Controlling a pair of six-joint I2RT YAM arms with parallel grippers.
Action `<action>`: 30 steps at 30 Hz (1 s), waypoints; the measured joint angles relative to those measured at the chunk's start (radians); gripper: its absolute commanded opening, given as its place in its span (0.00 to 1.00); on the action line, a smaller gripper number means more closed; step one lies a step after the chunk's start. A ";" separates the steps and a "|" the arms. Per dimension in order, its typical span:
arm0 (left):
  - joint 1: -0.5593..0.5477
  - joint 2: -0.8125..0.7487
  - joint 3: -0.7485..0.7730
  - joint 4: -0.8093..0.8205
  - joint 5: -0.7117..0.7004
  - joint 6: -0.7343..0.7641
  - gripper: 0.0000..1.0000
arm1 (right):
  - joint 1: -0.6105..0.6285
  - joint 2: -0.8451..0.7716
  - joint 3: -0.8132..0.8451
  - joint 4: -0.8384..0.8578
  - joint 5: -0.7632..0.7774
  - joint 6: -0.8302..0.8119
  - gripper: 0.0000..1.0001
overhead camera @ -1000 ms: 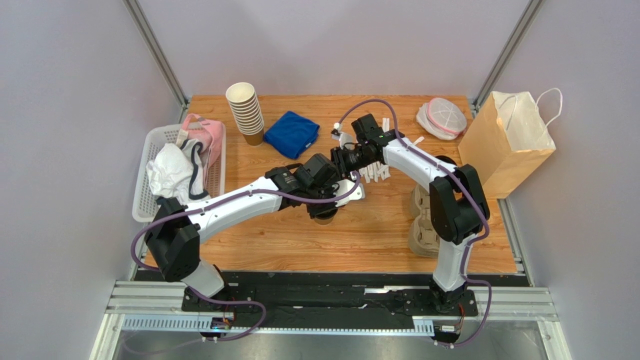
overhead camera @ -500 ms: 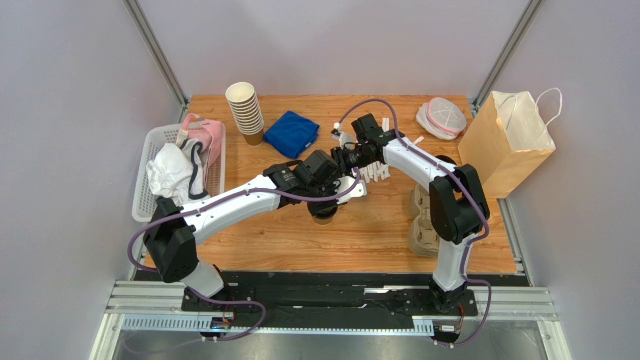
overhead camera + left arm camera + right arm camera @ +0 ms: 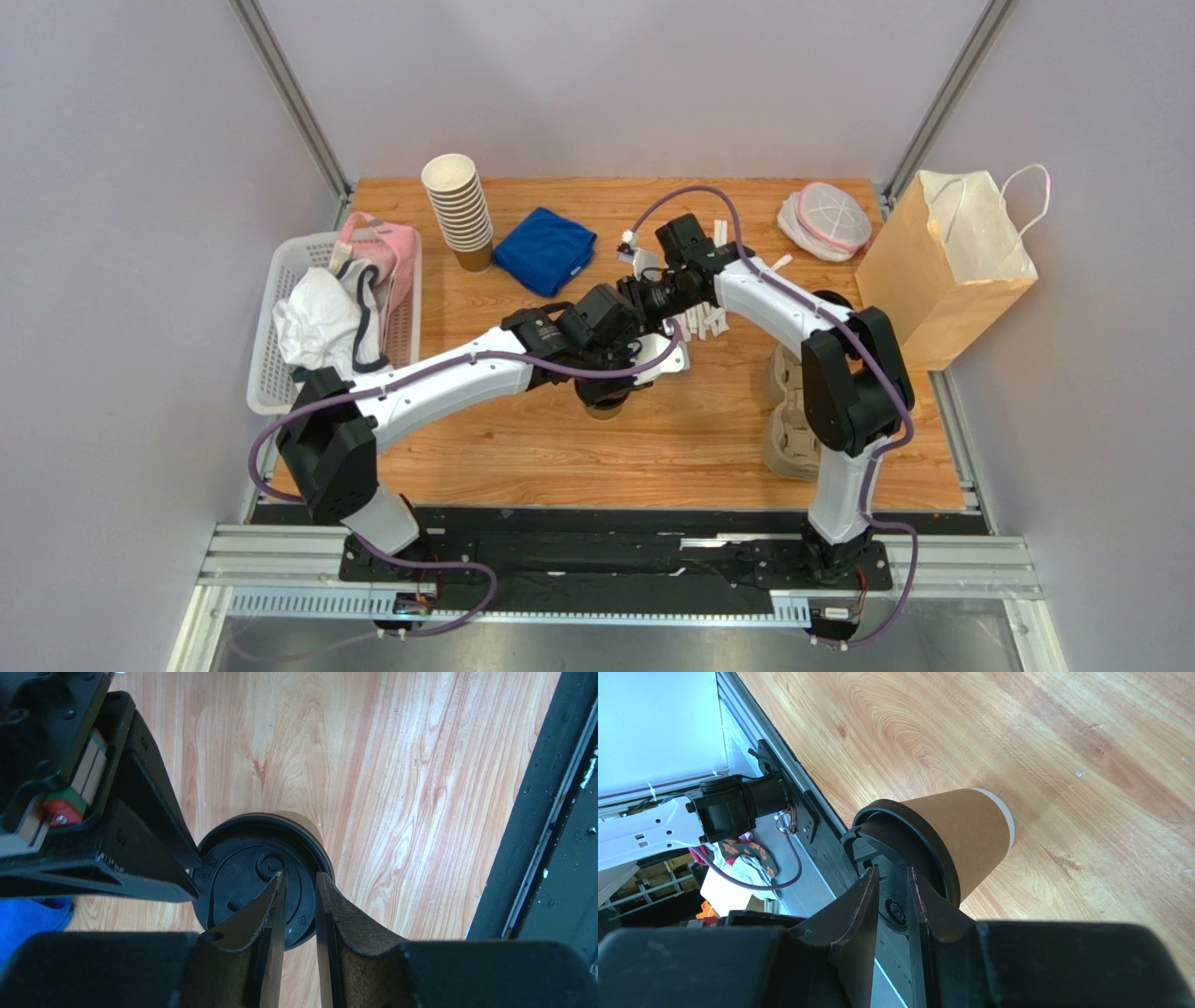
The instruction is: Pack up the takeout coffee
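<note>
Both arms crowd the middle of the top view. The takeout coffee [image 3: 606, 408] stands upright beneath them on the wooden table [image 3: 687, 441], and only a sliver of brown shows under the left wrist.

Around it there's plenty. A stack of paper cups [image 3: 459, 210] and a blue cloth [image 3: 544, 248] sit toward the upper left, and a white basket [image 3: 264, 378] stuffed with fabric is at the left edge. A paper bag [image 3: 947, 266] stands at the upper right with a pale round container [image 3: 825, 220] beside it. A cardboard cup carrier [image 3: 788, 437] is half hidden behind the right arm, and the white sticks [image 3: 701, 325] just past the grippers are too small to name.

In the left wrist view, the left gripper [image 3: 300, 878] hangs over the black lid with its brown pads drawn to a thin slit and nothing between them. Whether they touch the lid isn't clear.

In the right wrist view, the right gripper [image 3: 891, 873] has its tips nearly together right at the lid's rim. The gap is dark, so I can't tell whether it pinches the rim or merely rests against it.
</note>
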 measured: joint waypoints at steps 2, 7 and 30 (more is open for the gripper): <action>-0.001 0.010 -0.002 0.006 -0.001 0.000 0.30 | 0.002 0.000 0.000 -0.003 0.000 0.000 0.25; -0.005 0.031 -0.020 0.035 -0.010 0.001 0.22 | 0.004 0.000 0.000 -0.003 0.001 -0.004 0.24; -0.011 -0.037 -0.138 0.175 -0.028 0.009 0.01 | 0.025 0.000 0.000 -0.023 0.003 -0.034 0.23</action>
